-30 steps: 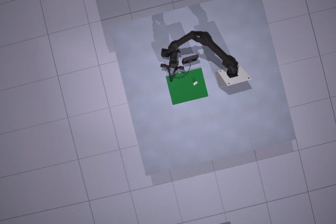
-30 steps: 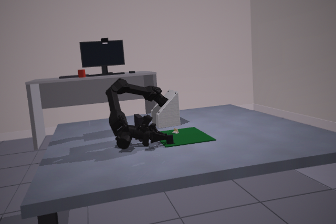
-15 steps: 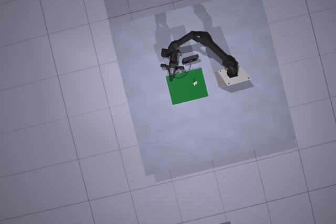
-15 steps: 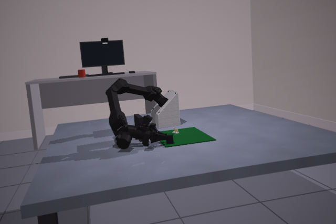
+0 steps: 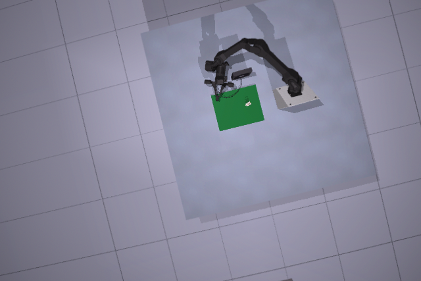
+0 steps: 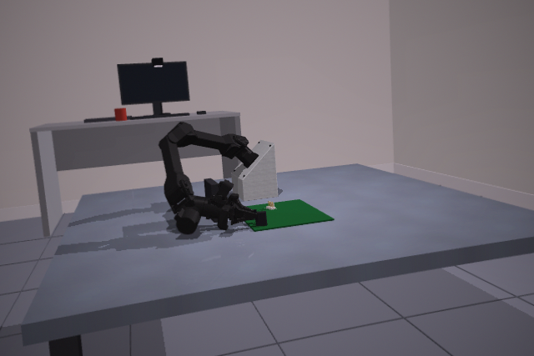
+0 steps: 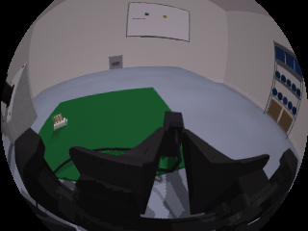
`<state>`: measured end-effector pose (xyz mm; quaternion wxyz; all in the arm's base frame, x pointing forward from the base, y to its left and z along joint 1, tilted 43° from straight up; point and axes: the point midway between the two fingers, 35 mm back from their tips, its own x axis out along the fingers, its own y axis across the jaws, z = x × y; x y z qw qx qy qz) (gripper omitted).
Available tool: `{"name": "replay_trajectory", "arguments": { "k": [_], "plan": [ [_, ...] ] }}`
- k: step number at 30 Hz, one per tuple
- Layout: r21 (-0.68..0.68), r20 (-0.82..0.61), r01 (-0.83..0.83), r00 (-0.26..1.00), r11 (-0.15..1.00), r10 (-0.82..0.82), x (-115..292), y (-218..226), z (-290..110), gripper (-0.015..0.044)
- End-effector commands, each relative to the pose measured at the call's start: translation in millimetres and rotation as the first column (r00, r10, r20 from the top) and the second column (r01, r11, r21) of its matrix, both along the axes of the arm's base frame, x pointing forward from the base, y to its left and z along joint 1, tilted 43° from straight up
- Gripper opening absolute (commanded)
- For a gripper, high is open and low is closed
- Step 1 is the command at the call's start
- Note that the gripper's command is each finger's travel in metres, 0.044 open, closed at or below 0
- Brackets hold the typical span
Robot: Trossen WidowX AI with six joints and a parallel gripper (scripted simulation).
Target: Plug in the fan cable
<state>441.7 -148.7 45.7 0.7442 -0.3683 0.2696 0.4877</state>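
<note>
The plug [image 6: 261, 218] is sitting clamped in the pincer [image 6: 258, 217], low over the far left corner of the green board [image 5: 237, 111]. The arm [image 5: 262, 53] is reaching out from its grey base [image 5: 296, 99], folding down so the wrist is lying almost level with the worktop [image 5: 272, 169]. The thin cable [image 5: 234, 92] is looping back to the dark fan [image 5: 241, 73] just beyond the board's far edge. The pale fan header [image 5: 248, 103] is standing well apart, to the right on the board.
</note>
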Motion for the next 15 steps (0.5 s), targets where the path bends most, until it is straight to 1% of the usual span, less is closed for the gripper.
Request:
{"name": "replay_trajectory", "arguments": {
  "k": [1, 2, 7, 8, 15],
  "plan": [
    [0.0, 0.0, -0.001, 1.0, 1.0, 0.001, 0.1, 0.6, 0.3, 0.0],
    [0.0, 0.0, -0.001, 1.0, 1.0, 0.001, 0.1, 0.6, 0.3, 0.0],
    [0.0, 0.0, 0.0, 1.0, 1.0, 0.0, 0.0, 0.0, 0.0, 0.0131],
    [0.0, 0.0, 0.0, 1.0, 1.0, 0.0, 0.0, 0.0, 0.0, 0.014],
    [0.0, 0.0, 0.0, 1.0, 1.0, 0.0, 0.0, 0.0, 0.0, 0.014]
  ]
}}
